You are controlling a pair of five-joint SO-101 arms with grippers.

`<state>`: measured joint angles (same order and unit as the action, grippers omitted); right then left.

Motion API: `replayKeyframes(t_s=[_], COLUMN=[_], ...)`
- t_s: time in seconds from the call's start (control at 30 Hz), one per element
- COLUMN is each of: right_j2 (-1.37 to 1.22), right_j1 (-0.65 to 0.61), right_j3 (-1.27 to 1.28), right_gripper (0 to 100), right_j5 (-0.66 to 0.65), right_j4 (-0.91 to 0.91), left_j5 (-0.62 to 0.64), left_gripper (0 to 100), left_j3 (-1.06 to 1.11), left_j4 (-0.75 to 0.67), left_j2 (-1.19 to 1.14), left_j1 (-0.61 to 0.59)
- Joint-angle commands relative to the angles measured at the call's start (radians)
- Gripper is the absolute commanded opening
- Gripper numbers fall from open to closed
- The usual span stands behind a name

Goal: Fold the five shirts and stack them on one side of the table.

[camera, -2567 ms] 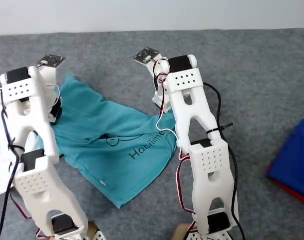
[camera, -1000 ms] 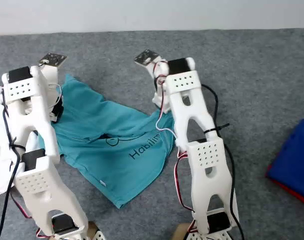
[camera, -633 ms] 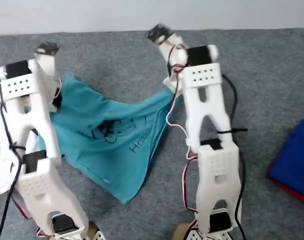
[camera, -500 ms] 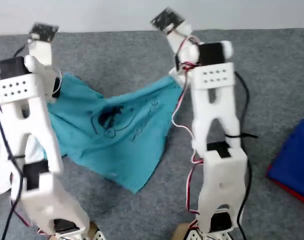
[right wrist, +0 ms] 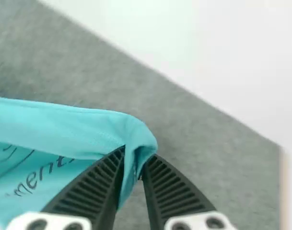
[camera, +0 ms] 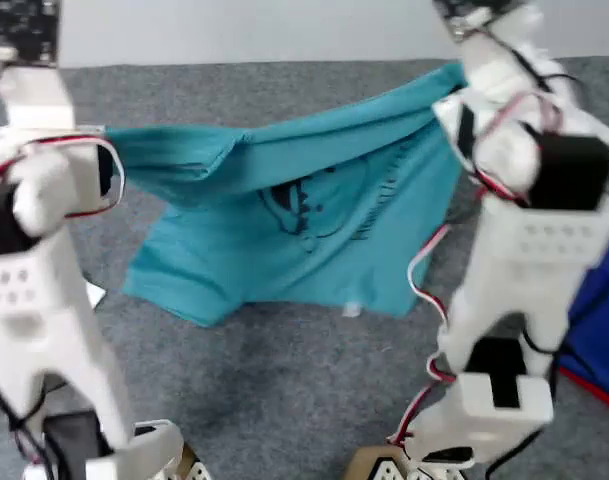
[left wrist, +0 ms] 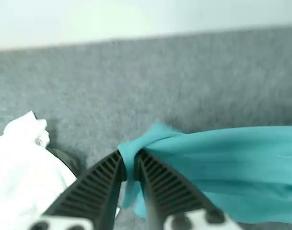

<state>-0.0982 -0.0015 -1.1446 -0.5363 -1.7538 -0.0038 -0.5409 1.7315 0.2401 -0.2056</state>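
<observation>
Both arms were raised high and spread wide apart. The left tool (left wrist: 130, 160) and the right tool (right wrist: 134, 160) each had its jaws closed on an edge of the teal shirt (camera: 314, 220). The left arm (camera: 44, 250) stood near upright; the right arm (camera: 529, 250) appeared to lean outward.

The shirt (camera: 284, 250) is teal with a dark printed design. The tabletop (camera: 284, 400) is speckled grey. At the frame's lower right, a blue cloth (camera: 606, 340) is edged red.

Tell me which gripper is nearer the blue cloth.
Right. The right gripper pinches the teal shirt at the end toward the blue cloth; the left gripper pinches the opposite end, across the table.
</observation>
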Motion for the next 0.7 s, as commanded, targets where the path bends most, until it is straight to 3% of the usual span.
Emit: replayKeyframes(t_s=[0.0,0.43,0.67], right_j2=[0.125,0.414,0.711], right_j1=[0.044,0.153,0.15], right_j3=[-0.057,-0.046,0.222], right_gripper=[1.0,1.0,1.0], right_j5=[-0.008,-0.044,-0.081], right_j4=[-0.042,-0.044,-0.042], left_j5=[0.02,-0.018,-0.066], left_gripper=[0,0,0], left_j3=[-0.038,-0.229,-0.282], left_j4=[-0.008,-0.014,-0.008], left_j2=[0.137,0.367,0.459], left_j1=[0.023,0.118,0.175])
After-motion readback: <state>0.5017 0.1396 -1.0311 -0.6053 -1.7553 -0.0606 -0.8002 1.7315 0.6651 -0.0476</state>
